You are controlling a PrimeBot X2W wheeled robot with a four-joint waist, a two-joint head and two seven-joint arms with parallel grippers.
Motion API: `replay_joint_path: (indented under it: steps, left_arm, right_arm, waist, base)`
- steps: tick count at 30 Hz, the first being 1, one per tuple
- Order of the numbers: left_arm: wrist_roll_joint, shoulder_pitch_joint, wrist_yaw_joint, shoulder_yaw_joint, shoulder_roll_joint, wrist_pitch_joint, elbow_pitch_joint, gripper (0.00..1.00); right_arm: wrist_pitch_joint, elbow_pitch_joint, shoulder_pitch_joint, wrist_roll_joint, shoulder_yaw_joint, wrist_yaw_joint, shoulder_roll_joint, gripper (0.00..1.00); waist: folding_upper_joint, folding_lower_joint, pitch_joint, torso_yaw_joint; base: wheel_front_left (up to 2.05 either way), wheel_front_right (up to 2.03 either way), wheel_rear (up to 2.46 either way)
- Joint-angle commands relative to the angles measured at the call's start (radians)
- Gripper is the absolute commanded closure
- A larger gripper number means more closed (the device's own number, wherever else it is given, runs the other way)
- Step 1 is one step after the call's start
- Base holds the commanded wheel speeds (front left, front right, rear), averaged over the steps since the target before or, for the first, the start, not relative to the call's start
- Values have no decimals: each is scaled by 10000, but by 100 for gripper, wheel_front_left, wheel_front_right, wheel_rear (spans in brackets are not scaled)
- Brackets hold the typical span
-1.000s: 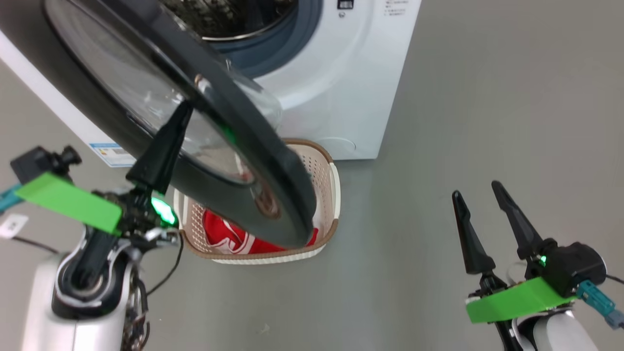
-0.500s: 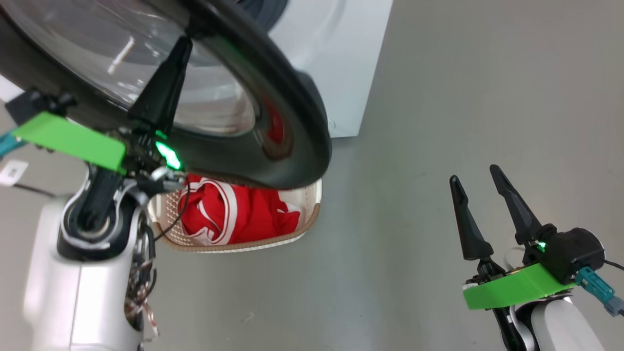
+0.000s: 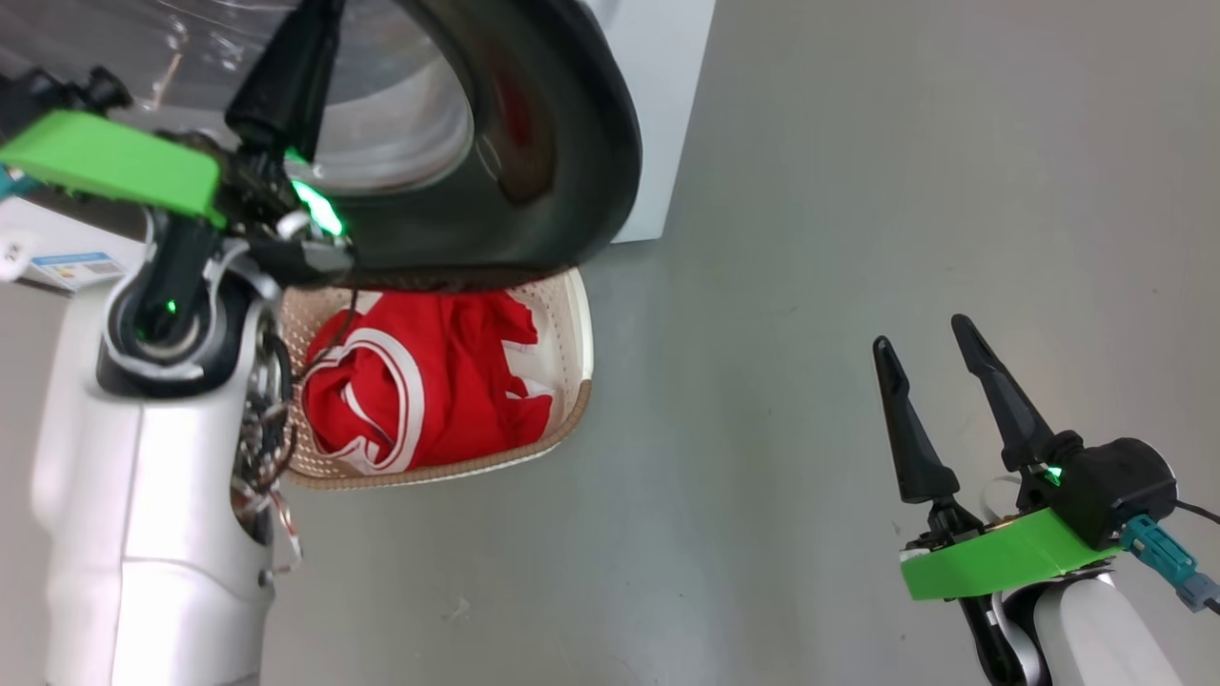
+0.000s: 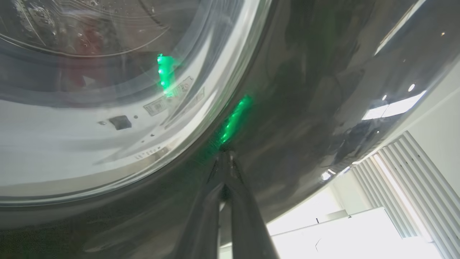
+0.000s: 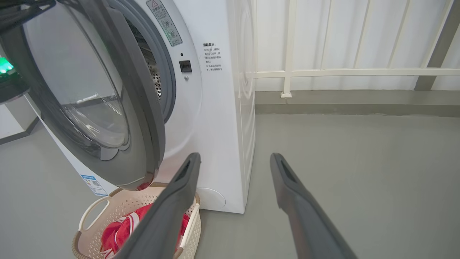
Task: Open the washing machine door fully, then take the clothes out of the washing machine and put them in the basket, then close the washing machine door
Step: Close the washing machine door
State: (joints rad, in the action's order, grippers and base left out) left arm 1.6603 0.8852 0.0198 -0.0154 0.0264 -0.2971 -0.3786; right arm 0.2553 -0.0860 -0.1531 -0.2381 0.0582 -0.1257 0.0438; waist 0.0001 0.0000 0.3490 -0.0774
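The washing machine door (image 3: 572, 143) stands partly swung toward the white washing machine (image 5: 215, 126), still ajar, with its glass bowl (image 5: 97, 118) facing the drum. My left gripper (image 3: 305, 29) is shut, and its joined fingertips (image 4: 224, 156) press on the door's glossy black ring (image 4: 305, 108). The red clothes (image 3: 429, 381) with white stripe trim lie in the cream basket (image 3: 577, 367) on the floor below the door. In the right wrist view the basket (image 5: 93, 212) and clothes (image 5: 122, 226) sit at the machine's foot. My right gripper (image 3: 920, 335) hangs open and empty to the right, over the floor.
Grey floor (image 3: 858, 191) stretches to the right of the machine. A white railing and wall (image 5: 341, 72) run behind it. A blue label (image 5: 91, 181) sits low on the machine's front. The door's lower edge overhangs the basket's far side.
The door has swung further toward the machine with my shut left gripper against it, uncovering more of the basket. The head camera has shifted too. The right gripper has stayed open in place.
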Motion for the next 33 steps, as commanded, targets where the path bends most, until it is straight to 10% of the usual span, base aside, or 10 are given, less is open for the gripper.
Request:
replay_joint_path:
  steps: [1, 28, 31, 33]
  left_arm:
    - [-4, 407, 166, 253, 259, 60, 116, 100]
    - [-727, 885, 924, 97, 402, 513, -1086, 100]
    - [-1184, 360, 952, -102, 592, 662, -736, 0]
    - [-1565, -66, 947, -206, 764, 870, -424, 0]
  right_arm:
    - [65, 215, -294, -69, 291, -50, 64, 0]
    - [65, 118, -363, -125, 361, -50, 64, 0]
    - [65, 95, -346, -147, 342, -50, 64, 0]
    - [65, 68, -357, -139, 313, -50, 64, 0]
  waist:
    - [-1, 0, 97, -104]
    - [-1, 0, 37, -405]
    - [-1, 0, -129, -274]
    - [-1, 0, -248, -167]
  base:
    - [0, 0, 0]
    - [0, 0, 0]
    - [0, 0, 0]
    - [0, 0, 0]
